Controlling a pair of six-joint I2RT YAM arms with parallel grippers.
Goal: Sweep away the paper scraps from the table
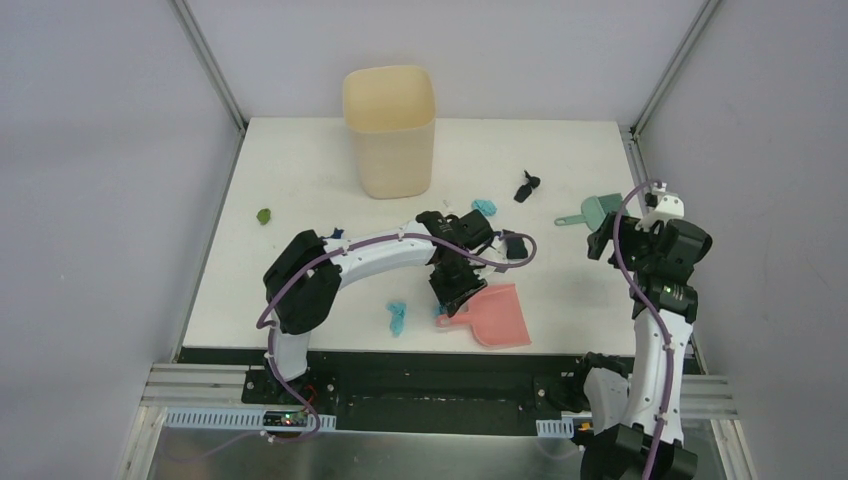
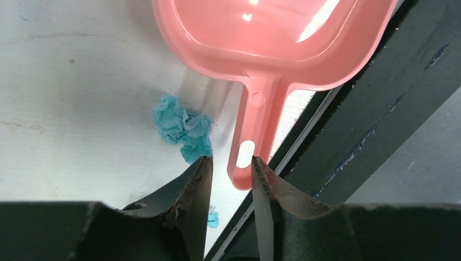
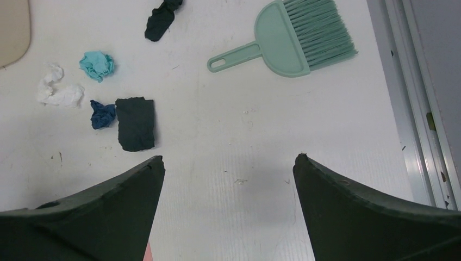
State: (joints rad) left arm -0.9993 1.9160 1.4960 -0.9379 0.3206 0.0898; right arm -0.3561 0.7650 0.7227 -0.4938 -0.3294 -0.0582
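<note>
Paper scraps lie on the white table (image 1: 300, 170): a green one (image 1: 264, 215) at the left, a light blue one (image 1: 397, 317) near the front, another light blue one (image 1: 484, 207) and a black one (image 1: 527, 186) behind the arms. The right wrist view shows a black scrap (image 3: 160, 19), light blue (image 3: 98, 64), white (image 3: 57, 92), navy (image 3: 102, 115) and a flat black one (image 3: 136, 124). My left gripper (image 1: 450, 305) (image 2: 231, 160) is slightly open, its jaws either side of the pink dustpan's handle (image 2: 253, 147). My right gripper (image 1: 600, 245) (image 3: 228, 157) is wide open and empty over bare table.
The pink dustpan (image 1: 497, 315) lies at the table's front edge. The teal hand brush (image 1: 592, 212) (image 3: 293, 35) lies at the right, ahead of my right gripper. A tall cream bin (image 1: 390, 130) stands at the back centre. A light blue scrap (image 2: 182, 128) lies left of the dustpan handle.
</note>
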